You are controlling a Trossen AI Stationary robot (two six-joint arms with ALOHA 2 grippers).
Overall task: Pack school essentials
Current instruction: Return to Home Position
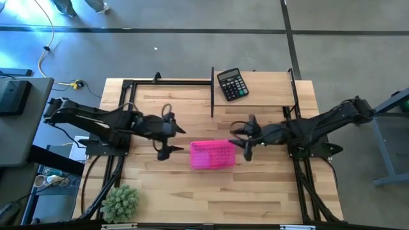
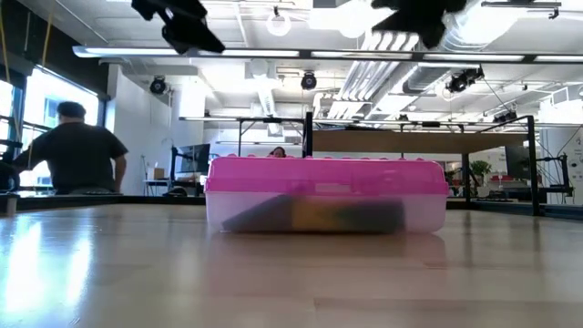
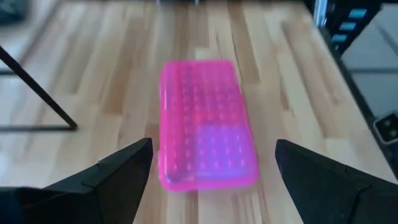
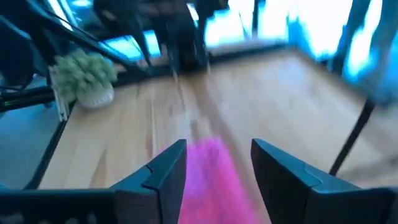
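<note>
A box (image 1: pixel 212 154) with a pink studded lid and a clear base lies shut on the middle of the wooden table, resting on its base. Through the clear wall in the low view, dark and yellow-green school essentials (image 2: pixel 319 214) show inside. My left gripper (image 1: pixel 171 131) hovers open above the table just left of the box, which shows ahead of it (image 3: pixel 205 121). My right gripper (image 1: pixel 246 137) hovers open just right of the box, with the pink lid (image 4: pixel 211 180) below and beyond its fingers. Both are raised clear and show high up in the low view, the left gripper (image 2: pixel 178 23) and the right gripper (image 2: pixel 419 18).
A black calculator (image 1: pixel 232 84) lies at the far edge, beside an upright black frame bar (image 1: pixel 212 92). A spiky green plant ball (image 1: pixel 120 202) stands at the near left corner. Bare wood lies in front of the box. A person (image 2: pixel 77 150) sits in the room beyond.
</note>
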